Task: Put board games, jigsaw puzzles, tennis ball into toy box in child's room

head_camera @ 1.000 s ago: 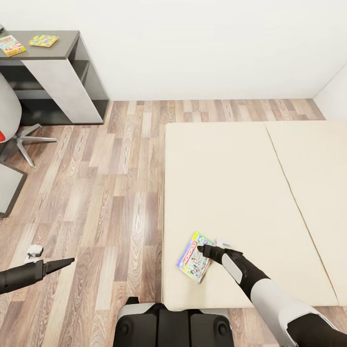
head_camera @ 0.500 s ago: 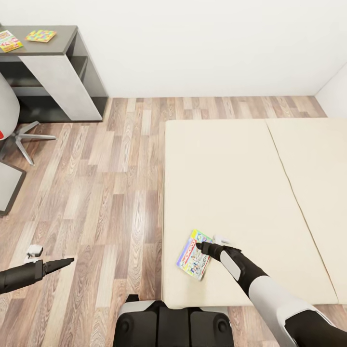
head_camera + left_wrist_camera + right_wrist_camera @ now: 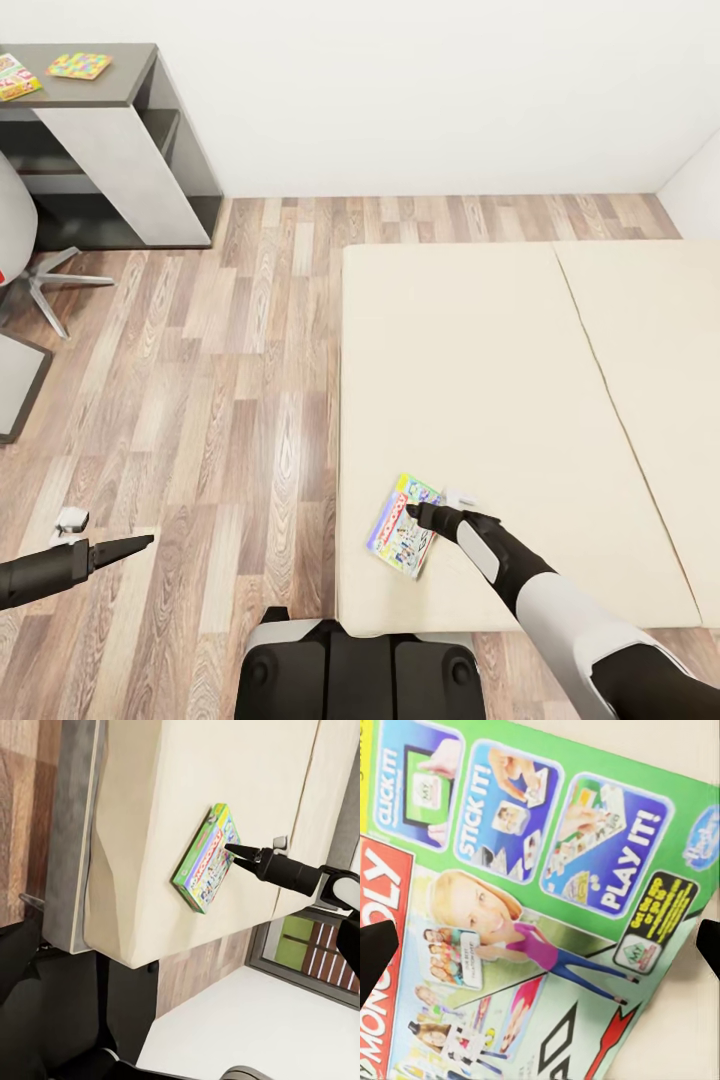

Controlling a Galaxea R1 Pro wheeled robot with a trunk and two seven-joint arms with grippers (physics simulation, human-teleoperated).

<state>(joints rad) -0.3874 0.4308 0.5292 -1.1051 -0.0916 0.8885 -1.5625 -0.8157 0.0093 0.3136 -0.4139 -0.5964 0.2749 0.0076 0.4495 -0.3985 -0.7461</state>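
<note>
One board game in reach: bed (image 3: 480, 360) takes the 3 o'clock half of the head view, plank floor (image 3: 200, 400) at 9, dark desk (image 3: 120, 90) far off at 11 with two flat toys on top, a yellow-red box (image 3: 15, 75) cut by the frame edge and a multicoloured jigsaw-type piece (image 3: 80, 66); toy box not identified from here. Monopoly board game (image 3: 403, 526) lies flat near the bed's 6 o'clock edge, close to the floor-side corner. Right gripper (image 3: 422, 516) sits at the box's 3 o'clock side, tip over or on the lid; contact can't be confirmed. Right wrist view shows the lid (image 3: 532, 907) close up with a dark fingertip (image 3: 375, 952) at one frame edge and another (image 3: 710, 945) at the opposite one, so the fingers are spread wide, gripping nothing. Left gripper (image 3: 135, 543) hangs over the floor at 8 o'clock, idle; fingers look pressed together into one point. Step in hand, my read: grasp the box. It's thin and flat on a soft mattress, so a top-down pinch across the lid likely won't fit. Better to straddle the narrow edge, push one finger into the mattress under the box, or slide it to overhang the bed edge, then close. Keep it level on lift; a corner grip would let it swing.
</note>
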